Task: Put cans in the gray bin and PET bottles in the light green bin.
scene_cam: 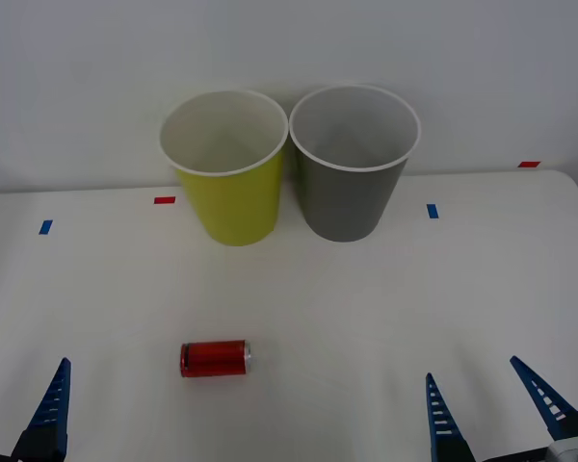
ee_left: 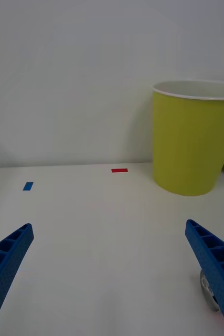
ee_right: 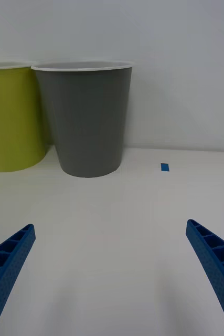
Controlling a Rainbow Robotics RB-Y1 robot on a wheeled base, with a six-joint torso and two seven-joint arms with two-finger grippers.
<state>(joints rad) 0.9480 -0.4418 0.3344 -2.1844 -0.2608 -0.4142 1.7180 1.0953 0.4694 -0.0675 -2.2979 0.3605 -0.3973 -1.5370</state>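
Both the left gripper and the right gripper wait open at the near edge, the can lying between them, nearer the left.

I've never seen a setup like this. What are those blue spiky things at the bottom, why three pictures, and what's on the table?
The blue ribbed prongs are fingers of a two-armed robot's hands. The wide picture comes from a camera above the arms, showing the left hand and the right hand low at the near edge. The two upright pictures come from cameras on each wrist, looking out between that hand's open fingers. On the white table stand a light green bin and a gray bin, side by side at the far edge. A small red can lies on its side nearer the left hand. Neither hand holds anything.
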